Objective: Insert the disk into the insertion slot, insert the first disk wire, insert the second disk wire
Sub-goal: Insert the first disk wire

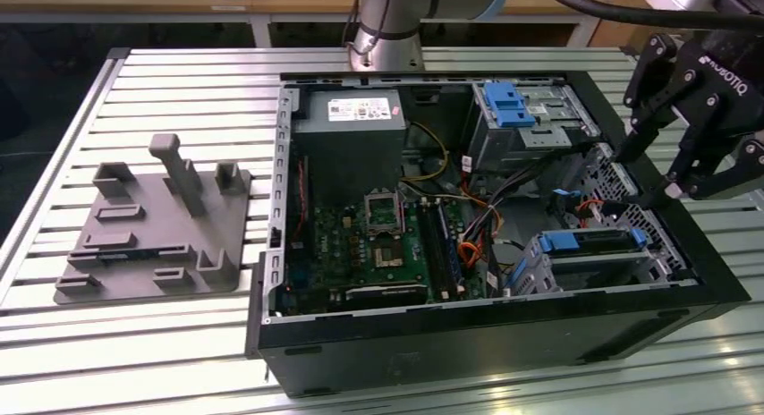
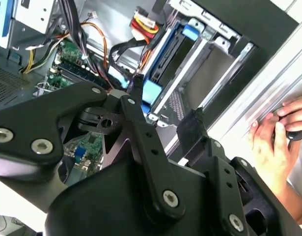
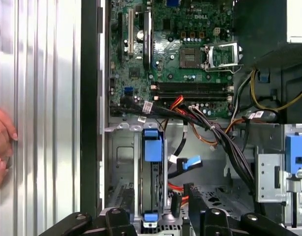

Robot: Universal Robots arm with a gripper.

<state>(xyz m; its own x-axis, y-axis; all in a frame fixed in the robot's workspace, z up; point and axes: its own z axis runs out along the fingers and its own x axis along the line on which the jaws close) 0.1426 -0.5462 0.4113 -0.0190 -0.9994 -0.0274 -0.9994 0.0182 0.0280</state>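
Silver slatted desk (image 1: 179, 343) carries the open black computer case (image 1: 478, 343).

Exterior view: the disk (image 1: 597, 241) sits inside the insertion slot (image 1: 597, 267), toward the exterior view's right; its label is hidden. The end effector (image 1: 650, 175) hangs just above, fingers spread with nothing between them. Its upper body is cut off by the frame.

Second wrist view: the end effector (image 2: 164, 104) linkage blocks much of the case. The disk (image 2: 165, 56) shows partly beyond it. A person's hand (image 2: 276, 137) at the desk edge is cut by the frame.

First wrist view: the disk (image 3: 151, 182) is seen edge-on in the insertion slot (image 3: 121, 162). A blue-tipped cable (image 3: 190, 162) lies just beside it. Whether any wire is plugged into the disk cannot be made out. The fingertips (image 3: 194, 204) barely enter the frame.
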